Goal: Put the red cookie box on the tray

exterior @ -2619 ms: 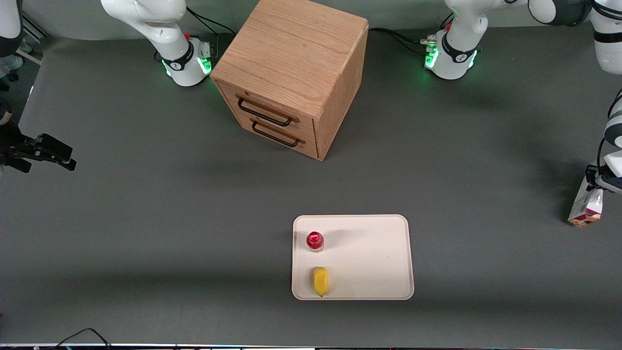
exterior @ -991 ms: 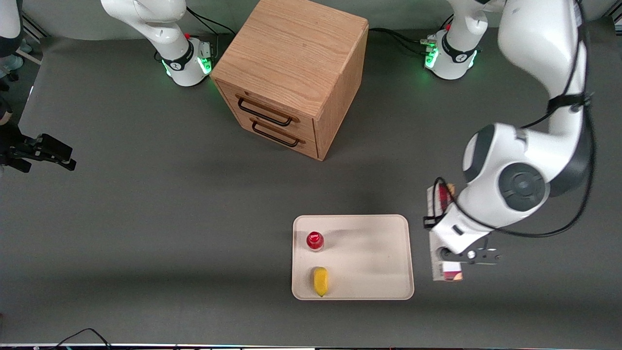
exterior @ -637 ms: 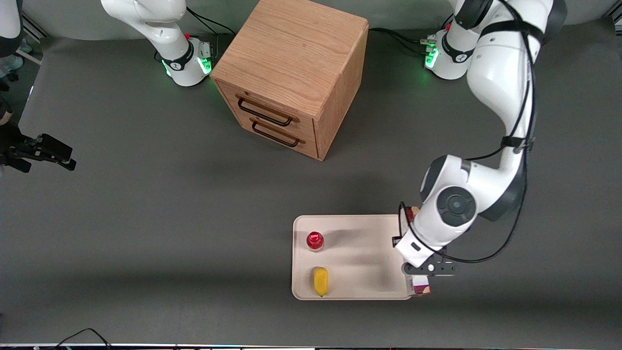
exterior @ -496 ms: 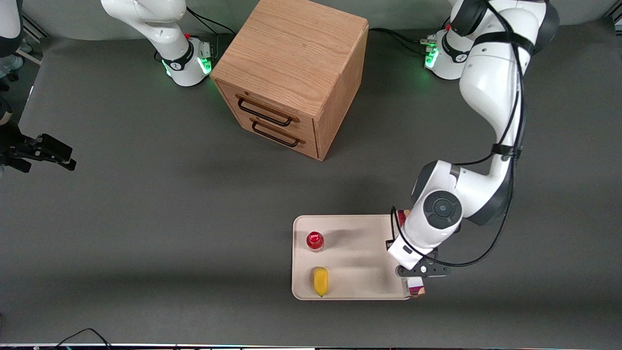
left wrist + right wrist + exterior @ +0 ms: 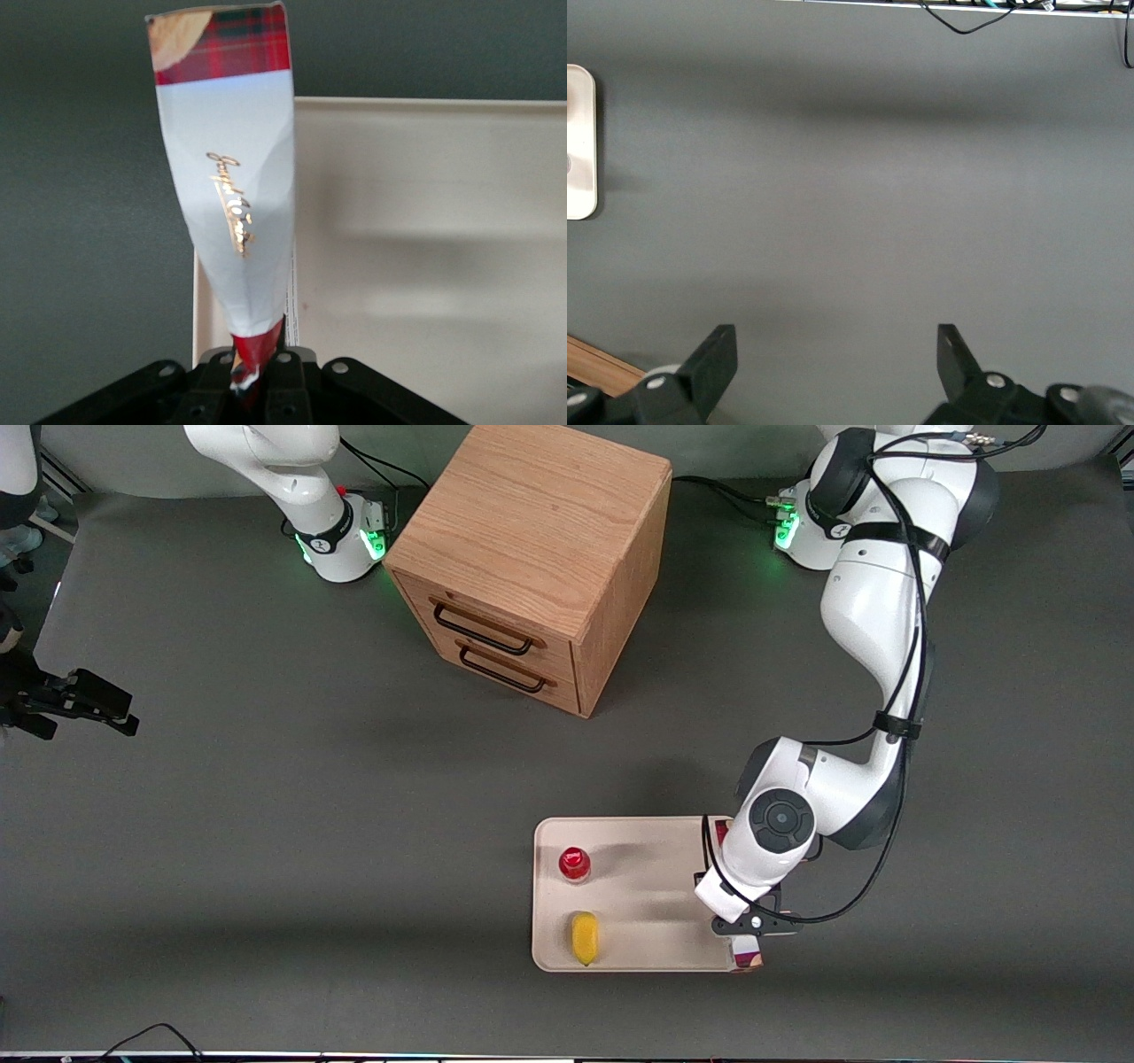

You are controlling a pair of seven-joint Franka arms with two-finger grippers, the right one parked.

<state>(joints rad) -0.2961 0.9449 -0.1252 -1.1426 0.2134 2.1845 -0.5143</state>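
Now the red cookie box [image 5: 232,177] is gripped by the gripper [image 5: 257,376] of the working left arm, the jaws pinched narrow on one end of the carton, which is squeezed and creased there. In the front view the gripper [image 5: 749,930] is held above the edge of the tray [image 5: 656,841] that lies toward the working arm's end of the table, and only the ends of the red cookie box [image 5: 747,955] are seen past the wrist. In the wrist view the box is carried over the tray [image 5: 425,221] rim, partly above the tray and partly above the grey table [image 5: 80,221]. On the tray a small red-capped bottle [image 5: 574,864] is stood, and a yellow object [image 5: 584,937] is laid nearer to the front camera. A wooden drawer cabinet [image 5: 532,558] is placed well apart from the tray.
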